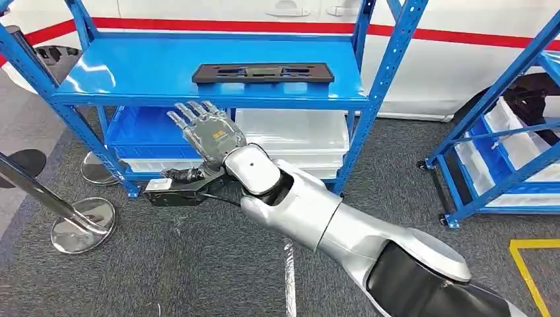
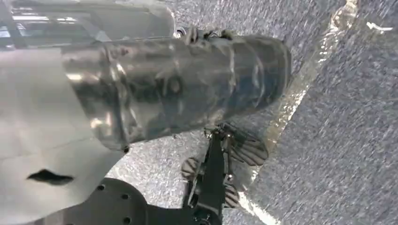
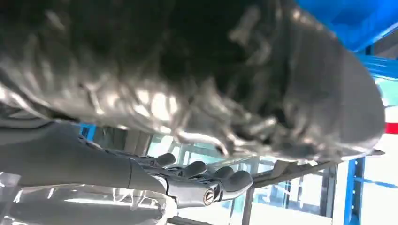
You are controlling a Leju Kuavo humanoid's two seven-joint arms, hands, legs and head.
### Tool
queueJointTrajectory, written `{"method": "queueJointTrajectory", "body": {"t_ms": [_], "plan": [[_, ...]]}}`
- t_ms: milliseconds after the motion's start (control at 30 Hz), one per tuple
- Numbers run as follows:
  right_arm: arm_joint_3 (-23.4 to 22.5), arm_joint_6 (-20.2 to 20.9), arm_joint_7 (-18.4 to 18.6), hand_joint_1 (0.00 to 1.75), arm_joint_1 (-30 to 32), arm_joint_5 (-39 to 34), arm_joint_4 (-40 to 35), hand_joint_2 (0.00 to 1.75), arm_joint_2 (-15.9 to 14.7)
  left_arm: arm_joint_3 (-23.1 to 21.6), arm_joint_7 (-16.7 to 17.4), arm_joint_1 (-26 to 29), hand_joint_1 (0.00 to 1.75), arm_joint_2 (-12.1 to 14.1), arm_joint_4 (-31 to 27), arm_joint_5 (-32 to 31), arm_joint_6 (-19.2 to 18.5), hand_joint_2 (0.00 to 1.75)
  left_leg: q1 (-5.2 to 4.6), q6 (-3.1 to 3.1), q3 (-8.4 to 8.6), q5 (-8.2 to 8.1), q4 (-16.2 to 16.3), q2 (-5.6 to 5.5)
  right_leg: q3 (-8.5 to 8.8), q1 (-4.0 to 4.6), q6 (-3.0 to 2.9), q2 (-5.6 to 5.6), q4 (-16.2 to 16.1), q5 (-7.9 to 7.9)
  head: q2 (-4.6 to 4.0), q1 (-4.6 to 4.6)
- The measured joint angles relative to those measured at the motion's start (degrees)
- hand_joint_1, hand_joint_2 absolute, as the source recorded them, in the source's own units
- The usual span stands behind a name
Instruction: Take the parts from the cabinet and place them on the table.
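Our right arm [image 1: 343, 224], silver with a black section near the shoulder, comes in from the lower right of the head view and reaches up and left toward the blue metal shelving unit [image 1: 211, 86], which we take as our landmark. At the arm's end our right hand [image 1: 206, 132] stands just in front of the unit's upper shelf edge, back of the hand toward us, fingers stretched out and slightly apart, with nothing in it. In the right wrist view the same hand [image 3: 197, 180] shows dark fingers [image 3: 237, 180] lying extended side by side, again with nothing between them. To the left of the shelving unit, on the grey carpet [image 1: 198, 264], we see two round chrome post bases [image 1: 82, 224], with a slanted pole rising from the nearer one. On the unit's upper shelf lies the flat black rectangular part [image 1: 263, 72], lengthwise along the shelf, up and to the right of our right hand and clear of its fingertips. Under that shelf sit a blue plastic bin [image 1: 148, 132] on the left and stacked whitish plastic bins [image 1: 297, 135] on the right. Well to the right of the unit stands a second blue rack [image 1: 502, 145] holding pale bins. Our left hand's fingers cannot be made out in the blurred left wrist view, so we cannot tell how it is set.
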Motion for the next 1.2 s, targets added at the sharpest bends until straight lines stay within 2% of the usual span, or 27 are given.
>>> {"method": "queueJointTrajectory", "body": {"t_ms": [33, 67, 100, 167, 267, 300, 367, 400, 433, 467, 500, 533, 567, 600, 633, 700, 767, 800, 867, 900, 933, 967, 1000, 1067, 1100, 1133, 1200], "plan": [[0.0, 0.0, -0.04, 0.0, -0.05, -0.04, -0.02, 0.0, 0.0, -0.02, 0.0, -0.02, 0.0, 0.0, 0.0, 0.0, 0.11, 0.0, -0.08, -0.04, 0.4, -0.24, -0.02, -0.06, 2.34, 0.22, -0.67, 0.02, -5.39, 3.03, -0.02, 0.02], [0.0, -0.02, -0.13, 0.0, -0.09, -0.07, -0.13, 0.0, 0.0, -0.02, 0.0, 0.0, 0.0, -0.02, 0.0, 0.0, 0.09, 0.0, 0.01, -0.16, 0.61, -0.48, -0.12, -0.09, 4.16, 0.62, -1.54, 0.12, -10.1, 4.61, -0.02, 0.0], [0.0, 0.0, -0.17, 0.0, -0.16, -0.09, -0.15, 0.0, 0.02, -0.15, 0.0, -0.11, 0.0, -0.18, -0.02, 0.02, -0.06, 0.0, -0.44, -0.56, 0.51, -0.67, -0.05, -0.05, 5.03, 0.82, -2.03, 0.08, -11.0, 3.8, -0.02, -0.24], [0.0, 0.04, -0.17, 0.0, -0.18, -0.11, -0.15, 0.0, 0.04, -0.37, 0.0, -0.15, 0.0, -0.04, -0.02, 0.0, -0.31, 0.0, 0.12, -1.21, 0.53, -0.64, -0.34, -0.1, 5.22, 1.21, -1.98, 0.08, -11.55, 3.73, 0.0, -0.09], [0.0, 0.26, -0.2, 0.0, -0.15, -0.55, -0.28, 0.0, 0.15, -0.44, 0.2, 0.05, 0.0, -0.11, -0.02, 0.15, -0.44, 0.0, 0.15, -2.15, 0.84, -1.38, 0.23, 0.27, 6.78, 0.37, -2.27, 0.14, -13.26, 4.06, -0.02, 0.02], [0.0, 0.35, -0.22, 0.0, -0.36, -0.66, -0.31, 0.0, 0.2, -0.46, 0.22, -0.02, 0.0, -0.11, -0.04, 0.15, -0.46, 0.0, 0.11, -2.31, -0.68, -3.02, 3.26, 0.27, 7.12, 0.28, -2.53, 0.01, -13.41, 3.92, -0.02, -0.26], [0.0, 0.74, -0.33, 0.0, -0.18, -1.09, -0.28, 0.0, 0.2, -0.57, 0.22, -0.25, 0.0, -0.04, -0.04, 0.2, -0.46, 0.0, 0.15, -2.73, -5.59, -6.24, 12.02, 0.27, 7.48, 0.33, -2.79, -0.14, -13.4, 3.64, -0.02, -0.29], [0.0, 0.92, -0.33, 0.0, 0.07, -1.35, -0.28, 0.0, 0.2, -0.59, 0.17, -0.2, 0.0, -0.04, -0.04, 0.26, -0.44, 0.0, 0.14, -2.89, -7.68, -6.78, 15.15, 0.27, 7.59, 0.35, -2.84, -0.14, -13.31, 3.41, -0.02, -0.31], [0.02, 1.05, -0.35, 0.0, 0.28, -1.57, -0.28, 0.0, 0.2, -0.59, 0.2, -0.06, 0.0, -0.04, -0.04, 0.35, -0.44, 0.0, 0.15, -2.97, -8.68, -6.1, 16.02, 0.28, 7.72, 0.34, -2.84, -0.09, -13.21, 3.15, -0.02, -0.37], [0.07, 1.14, -0.35, 0.0, 0.34, -1.75, -0.28, 0.0, 0.2, -0.61, 0.2, 0.08, 0.0, -0.07, -0.04, 0.37, -0.46, 0.0, 0.19, -3.01, -8.39, -4.24, 14.28, 0.29, 7.9, 0.28, -2.79, 0.06, -13.02, 2.85, -0.02, -0.31], [0.09, 1.12, -0.35, 0.0, 0.34, -1.77, -0.28, 0.0, 0.2, -0.61, 0.2, 0.14, 0.0, -0.07, -0.04, 0.39, -0.44, 0.0, 0.23, -2.99, -7.0, -1.68, 10.62, 0.31, 8.11, 0.23, -2.65, 0.21, -12.77, 2.53, -0.02, -0.39], [0.09, 1.09, -0.35, 0.0, 0.32, -1.79, -0.28, 0.0, 0.2, -0.61, 0.2, 0.17, 0.0, 0.0, -0.04, 0.5, -0.44, 0.0, 0.25, -2.96, -4.5, 1.42, 5.01, 0.36, 8.49, 0.17, -2.42, 0.3, -12.5, 2.08, -0.02, -0.33], [0.09, 1.07, -0.35, 0.0, 0.31, -1.86, -0.28, 0.0, 0.2, -0.61, 0.22, 0.15, 0.0, 0.07, -0.04, 0.55, -0.48, 0.0, 0.24, -2.86, -2.62, 3.07, 0.49, 0.55, 8.63, 0.26, -2.09, 0.29, -12.2, 1.59, -0.02, -0.31], [0.09, 1.07, -0.35, 0.0, 0.21, -1.95, -0.31, 0.0, 0.2, -0.61, 0.37, 0.01, 0.0, 0.11, -0.04, 0.7, -0.66, 0.0, -0.26, -2.62, -1.59, 1.9, -0.35, 0.49, 8.37, 0.78, -1.65, 0.34, -11.76, 1.26, -0.02, -0.55], [0.09, 1.07, -0.37, 0.0, 0.21, -1.94, -0.31, 0.0, 0.2, -0.61, 0.46, -0.08, 0.0, 0.13, -0.04, 0.74, -0.77, 0.0, -0.19, -1.92, -1.86, 1.99, -0.26, 0.29, 8.3, 0.75, -1.49, 0.38, -11.77, 1.17, 0.0, -0.46], [0.09, 1.05, -0.41, 0.0, 0.22, -2.01, -0.31, 0.0, 0.2, -0.63, 0.63, -0.04, 0.0, 0.11, -0.07, 0.79, -0.96, 0.0, -0.22, -1.46, -1.93, 1.7, -0.19, 0.26, 8.49, 0.7, -1.18, 0.28, -11.91, 1.0, -0.02, -0.5], [0.09, 1.03, -0.41, 0.0, 0.22, -2.03, -0.39, 0.0, 0.2, -0.63, 0.7, 0.0, 0.0, -0.04, -0.15, 0.79, -0.98, 0.0, 0.29, -0.75, -1.22, 1.68, -0.64, 0.29, 8.36, 0.67, -0.44, 0.22, -11.2, 0.11, 0.0, -0.59], [0.09, 1.03, -0.41, 0.0, 0.12, -2.03, -0.42, 0.0, 0.17, -0.63, 0.72, 0.07, 0.0, -0.02, -0.15, 0.79, -0.98, 0.0, 0.31, -0.4, -0.95, 1.46, -0.68, 0.33, 7.51, 0.6, -0.03, 0.11, -9.01, -1.11, -0.02, -0.04], [0.09, 1.03, -0.41, 0.0, 0.07, -2.03, -0.44, 0.0, 0.17, -0.63, 0.72, 0.0, 0.0, -0.02, -0.15, 0.79, -0.96, 0.0, 0.29, -0.06, -0.74, 1.19, -0.67, 0.38, 2.62, 0.12, 0.4, 0.05, -0.03, -4.78, 0.0, 0.13], [0.09, 1.03, -0.41, 0.0, 0.28, -2.03, -0.44, 0.0, 0.11, -0.63, 0.72, -0.01, 0.0, -0.02, -0.15, 0.79, -0.96, 0.0, 0.27, 0.06, -0.69, 1.03, -0.66, 0.37, 0.16, -0.03, 0.48, 0.0, 3.96, -5.88, -0.02, 0.13], [0.09, 1.03, -0.41, 0.0, 0.51, -2.05, -0.44, 0.0, 0.04, -0.63, 0.72, 0.01, 0.0, 0.0, -0.15, 0.79, -0.96, 0.0, 0.26, 0.1, -0.57, 0.87, -0.64, 0.34, -1.65, -0.04, 0.54, -0.03, 6.24, -5.76, -0.02, 0.13], [0.09, 1.03, -0.41, 0.0, 0.64, -2.05, -0.44, 0.0, 0.02, -0.63, 0.72, 0.05, 0.0, -0.02, -0.15, 0.79, -0.96, 0.0, 0.26, 0.03, -0.34, 0.69, -0.62, 0.23, -1.79, -0.03, 0.44, -0.02, 5.35, -4.23, 0.0, 0.13], [0.09, 1.03, -0.41, 0.0, 0.64, -2.05, -0.44, 0.0, 0.0, -0.63, 0.72, 0.08, 0.0, -0.02, -0.15, 0.79, -0.96, 0.0, 0.22, -0.02, -0.04, 0.47, -0.61, 0.13, -0.64, 0.02, 0.18, -0.02, 2.08, -1.69, -0.02, 0.15], [0.09, 1.03, -0.41, 0.0, 0.45, -2.1, -0.44, 0.0, 0.02, -0.63, 0.74, 0.07, 0.0, -0.09, -0.15, 0.79, -0.96, 0.0, 0.08, -0.22, 0.78, -0.01, -0.62, -0.03, 3.93, 0.35, -0.87, 0.04, -8.42, 4.21, -0.02, 0.13], [0.09, 1.05, -0.41, 0.0, 0.4, -2.1, -0.44, 0.0, 0.02, -0.63, 0.76, 0.04, 0.0, -0.26, -0.15, 0.79, -0.96, 0.0, 0.12, -0.44, 0.86, -0.19, -0.69, 0.0, 5.16, 0.7, -1.55, 0.1, -10.93, 3.95, -0.02, 0.0], [0.09, 1.09, -0.43, 0.0, 0.26, -2.1, -0.46, 0.0, 0.04, -0.63, 0.77, -0.11, 0.0, -0.18, -0.15, 0.79, -0.96, 0.0, -0.17, -0.82, 0.68, -0.3, -0.57, -0.1, 5.8, 0.77, -1.58, 0.02, -12.1, 3.75, 0.0, -0.05], [0.09, 1.22, -0.44, 0.0, 0.32, -2.12, -0.44, 0.0, 0.02, -0.63, 0.79, -0.06, 0.0, -0.17, -0.15, 0.85, -0.96, 0.0, 0.12, -1.51, 0.85, -0.32, -1.0, 0.01, 5.69, 1.09, -1.86, 0.09, -11.85, 3.56, -0.02, 0.0]]}}
